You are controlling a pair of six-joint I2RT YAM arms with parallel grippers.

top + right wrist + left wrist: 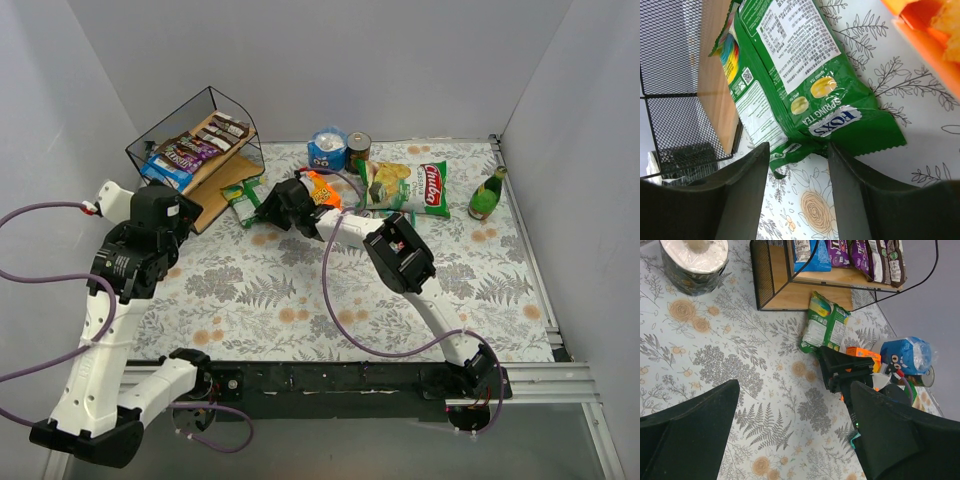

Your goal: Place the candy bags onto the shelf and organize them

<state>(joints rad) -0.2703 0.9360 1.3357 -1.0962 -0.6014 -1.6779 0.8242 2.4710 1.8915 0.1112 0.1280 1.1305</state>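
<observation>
Right gripper (799,150) is down at the green candy bag (240,200), its fingers a modest gap apart. They straddle the bag's crimped near corner without pinching it. The bag lies flat on the flowered table (300,290), printed back up, its far end against the lower board of the shelf (213,190), on the right side. On the upper board, the brown, purple and blue candy bags (195,150) lie side by side. Left gripper (794,390) hangs over the table near the shelf, spread wide, nothing in it. An orange pack (322,187) sits just right of the right gripper.
</observation>
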